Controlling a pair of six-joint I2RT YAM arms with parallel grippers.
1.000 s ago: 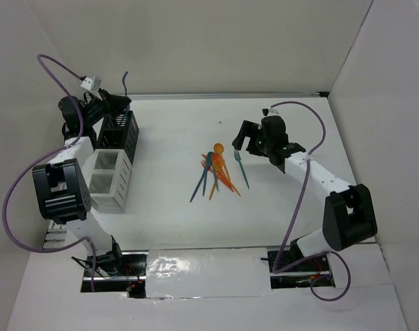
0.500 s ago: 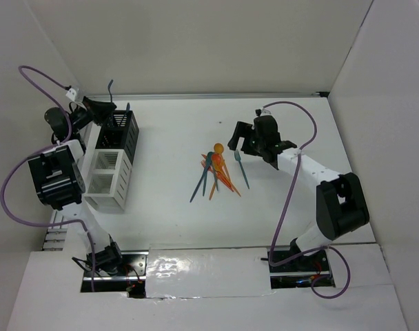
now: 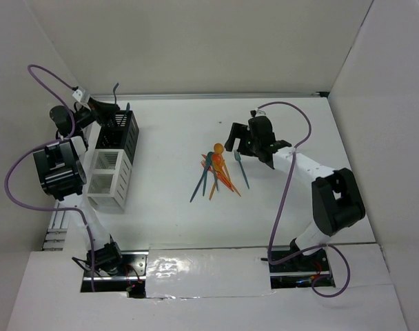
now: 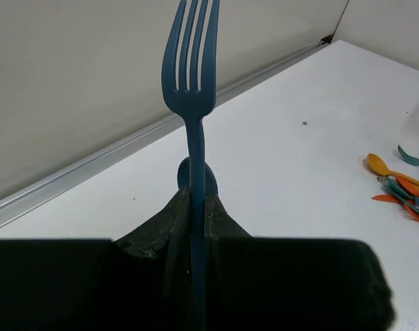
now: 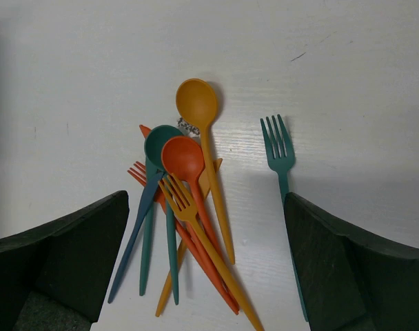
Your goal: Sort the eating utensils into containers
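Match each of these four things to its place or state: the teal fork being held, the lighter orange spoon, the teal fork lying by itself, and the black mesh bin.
Things:
1. held teal fork
2. light orange spoon
3. lone teal fork
4. black mesh bin

Places or states:
A. at the far end of the container row
B. lying apart from the pile
C. clamped between the left jaws
D. bowl sticking out beyond the pile

Pairs: 1-C, 2-D, 3-B, 4-A

Robot test cell, lab-like.
White panel walls boxed a white table; purple cables looped over it.
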